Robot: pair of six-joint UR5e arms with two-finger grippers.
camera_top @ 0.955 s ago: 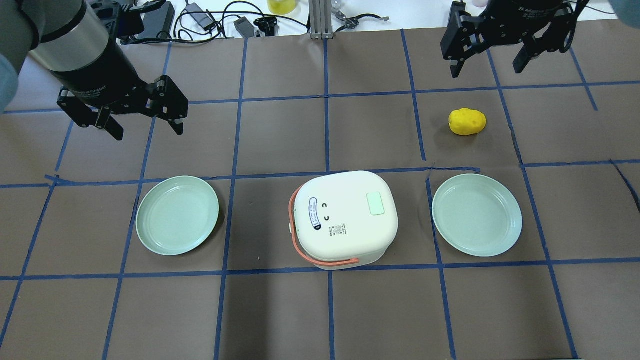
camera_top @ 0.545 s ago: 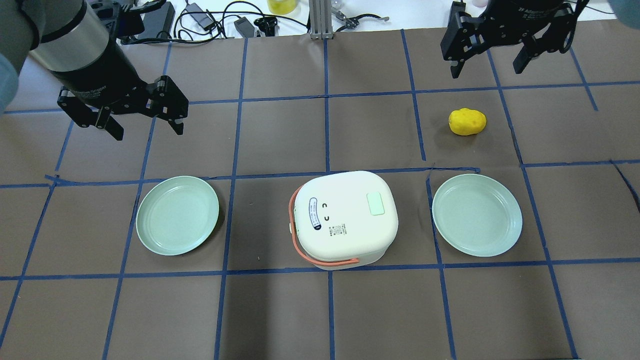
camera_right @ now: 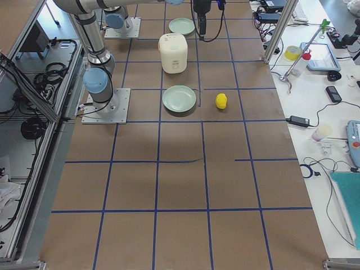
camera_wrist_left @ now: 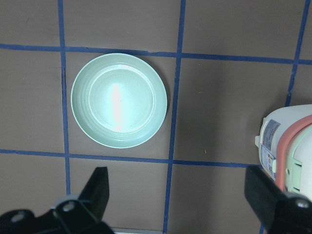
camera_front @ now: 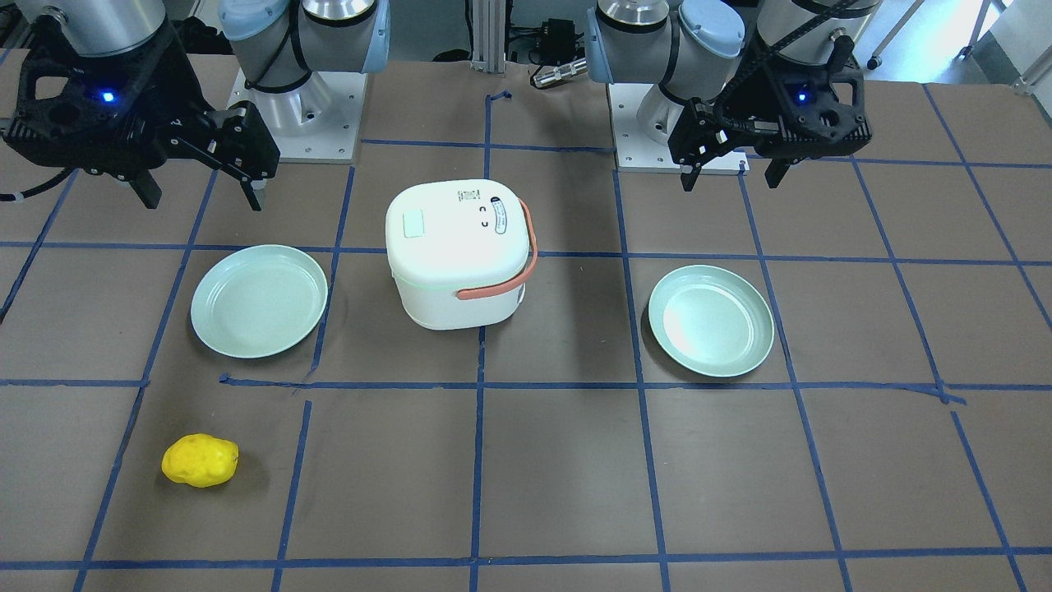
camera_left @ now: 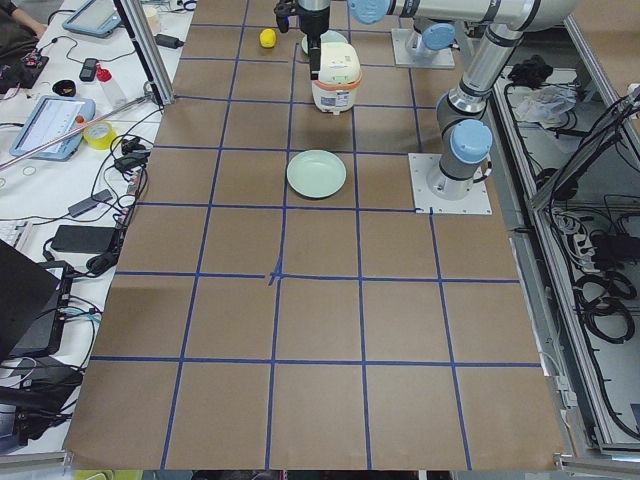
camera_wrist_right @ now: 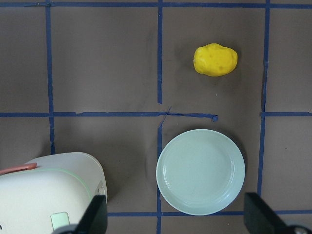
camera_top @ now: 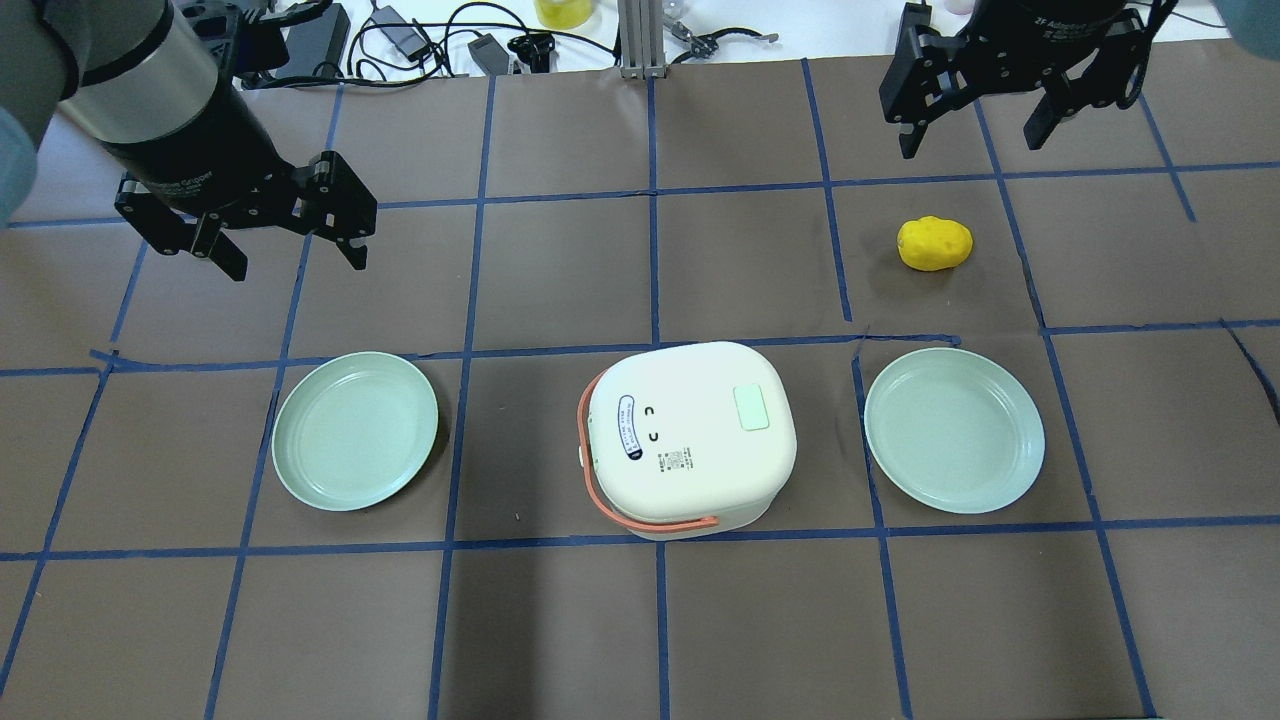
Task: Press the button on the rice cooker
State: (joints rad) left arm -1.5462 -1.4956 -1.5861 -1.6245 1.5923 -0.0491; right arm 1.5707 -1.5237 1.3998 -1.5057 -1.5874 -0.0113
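Note:
The white rice cooker [camera_top: 688, 440] with an orange handle stands lid shut in the table's middle; it also shows in the front view [camera_front: 457, 253]. A pale green button [camera_top: 751, 408] sits on the right of its lid [camera_front: 412, 224]. My left gripper [camera_top: 293, 258] is open and empty, high over the table at the far left, well away from the cooker [camera_wrist_left: 283, 148]. My right gripper [camera_top: 968, 142] is open and empty, high at the far right, beyond the cooker [camera_wrist_right: 51, 192].
Two pale green plates lie beside the cooker, one on the left [camera_top: 355, 430] and one on the right [camera_top: 953, 430]. A yellow potato-like object [camera_top: 934, 243] lies beyond the right plate. Cables and gear line the far table edge [camera_top: 420, 40].

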